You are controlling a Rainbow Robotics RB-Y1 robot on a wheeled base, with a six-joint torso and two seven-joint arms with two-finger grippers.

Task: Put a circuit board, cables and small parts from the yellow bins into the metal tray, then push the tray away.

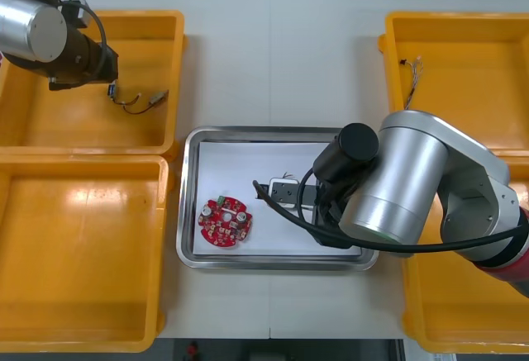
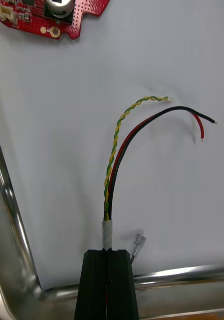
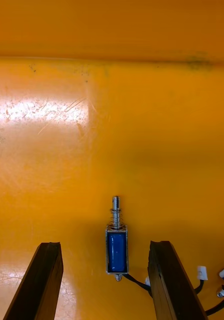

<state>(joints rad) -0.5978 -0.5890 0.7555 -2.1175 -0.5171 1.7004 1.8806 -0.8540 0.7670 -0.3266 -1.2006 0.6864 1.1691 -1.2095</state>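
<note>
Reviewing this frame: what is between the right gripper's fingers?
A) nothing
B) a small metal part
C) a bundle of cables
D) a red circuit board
C: the right gripper is shut on cables, twisted yellow-green plus red and black, lying out over the metal tray's white inside.

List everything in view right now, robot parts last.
yellow bins: four, yellow, two each side
metal tray: one, white inside, centre
circuit board: one, red, in the tray
cable bundle: one, green-yellow twist plus black and red, over the tray
loose wires: one bunch, colour unclear, far right bin
small metal parts: two, blue and silver, far left bin
left tool: black, open astride one of those parts
right tool: black, shut on cable bundle
</note>
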